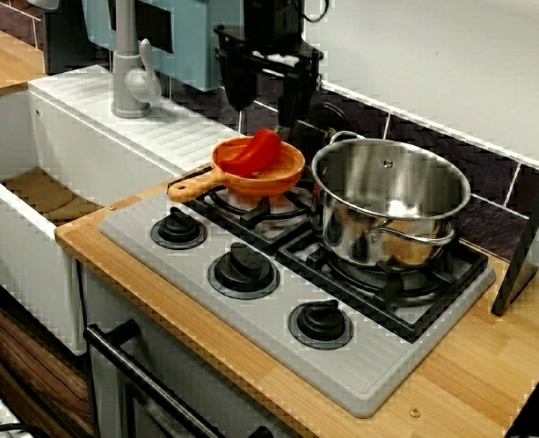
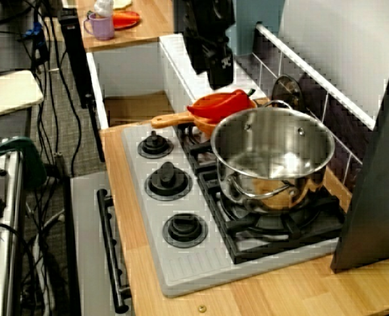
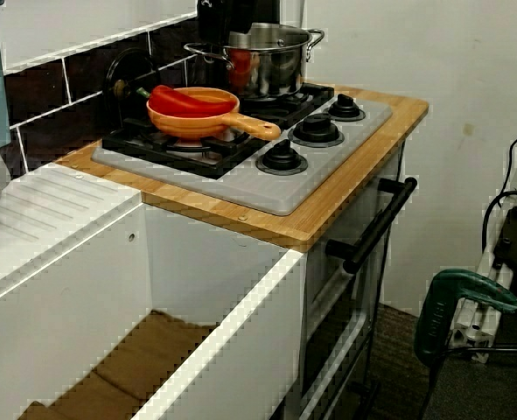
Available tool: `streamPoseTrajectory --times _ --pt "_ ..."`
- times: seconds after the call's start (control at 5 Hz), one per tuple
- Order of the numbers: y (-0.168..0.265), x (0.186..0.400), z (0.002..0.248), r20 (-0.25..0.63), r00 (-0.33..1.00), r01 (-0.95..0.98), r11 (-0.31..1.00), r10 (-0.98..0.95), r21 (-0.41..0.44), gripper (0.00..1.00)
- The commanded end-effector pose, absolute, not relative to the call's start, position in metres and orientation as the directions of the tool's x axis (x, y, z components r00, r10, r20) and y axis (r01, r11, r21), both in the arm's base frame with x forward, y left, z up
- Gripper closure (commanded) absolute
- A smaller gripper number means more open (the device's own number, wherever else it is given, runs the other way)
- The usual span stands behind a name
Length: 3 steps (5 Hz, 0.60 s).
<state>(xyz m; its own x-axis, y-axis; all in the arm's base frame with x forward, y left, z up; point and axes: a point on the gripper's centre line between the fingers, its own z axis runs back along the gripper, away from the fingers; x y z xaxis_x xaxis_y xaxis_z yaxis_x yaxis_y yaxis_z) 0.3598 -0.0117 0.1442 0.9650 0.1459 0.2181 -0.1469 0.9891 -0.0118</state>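
Above far edge of pan [image 1: 269, 180], gripper [image 1: 262, 108] hangs, jaws parted, empty; pepper [image 1: 253, 152] just below, long axis left-right.

A kitchen; a knobbed hob [image 1: 360, 365], white sink [image 1: 23, 246], tap [image 1: 132, 73], tiled wall [image 1: 488, 173] and wooden counter [image 1: 488, 365] show it.

View from the front: close and high, you look down on the hob [image 1: 360, 365], knobs nearest. View from the pot side: high beyond the pot [image 2: 273, 191], facing along the surface [image 2: 280, 296] toward the sink [image 2: 135, 105]. View from the sink side: lower, farther back, facing the opposite way. All three share hob, pot and pan [image 1: 292, 169].
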Motion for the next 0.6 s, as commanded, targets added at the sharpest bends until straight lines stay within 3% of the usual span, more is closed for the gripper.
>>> streamPoseTrajectory --times 0.0,0.4 --pt "0.013 0.355 0.163 0.284 0.952 -0.132 0.991 0.118 0.028 0.00" --pt "0.027 0.364 0.158 0.287 0.949 -0.148 0.988 0.131 0.039 0.00"
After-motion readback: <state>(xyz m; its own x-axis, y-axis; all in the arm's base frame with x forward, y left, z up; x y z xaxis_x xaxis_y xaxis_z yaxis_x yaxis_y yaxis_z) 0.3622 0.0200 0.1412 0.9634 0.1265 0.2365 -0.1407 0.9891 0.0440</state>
